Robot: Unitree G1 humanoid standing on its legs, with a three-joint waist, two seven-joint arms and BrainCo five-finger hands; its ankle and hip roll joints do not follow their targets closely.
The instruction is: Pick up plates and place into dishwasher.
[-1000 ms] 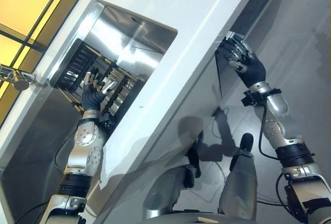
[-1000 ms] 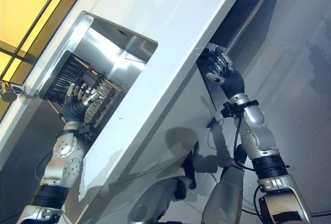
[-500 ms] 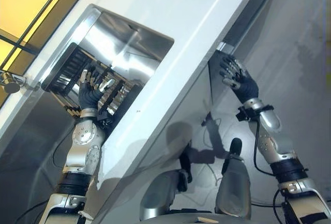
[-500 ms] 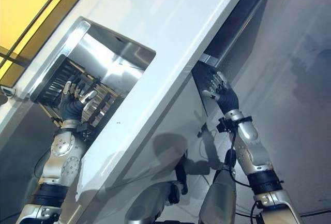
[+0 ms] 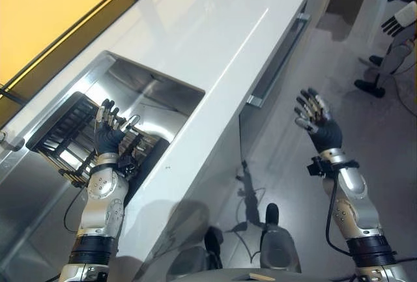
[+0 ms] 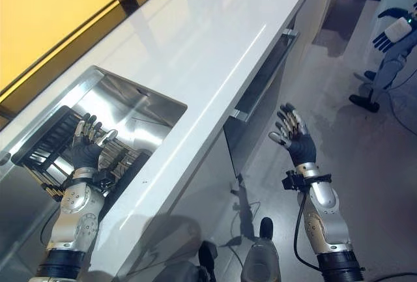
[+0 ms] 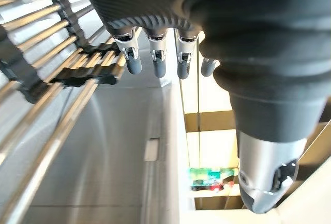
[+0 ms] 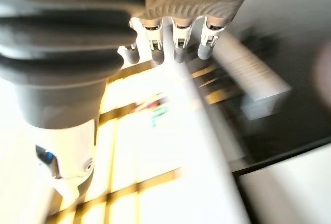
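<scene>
the dish rack (image 5: 62, 135) sits in the steel sink (image 5: 163, 99), no plate visible in it. the left hand (image 5: 107, 135) hovers over the rack, fingers spread, holding nothing. the right hand (image 5: 317, 120) hangs empty, fingers straight, before the dishwasher door (image 5: 260, 126) under the white counter (image 5: 215, 41).

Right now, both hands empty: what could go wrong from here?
1. The left hand hovers open over the black dish rack in the steel sink; lowered blindly, its fingers could snag between the rack's bars.
2. The right hand is open in mid-air beside the dishwasher door, which looks barely ajar; a swing toward its handle could knock it.
3. No plate is visible, so a grasp could close on nothing.
</scene>
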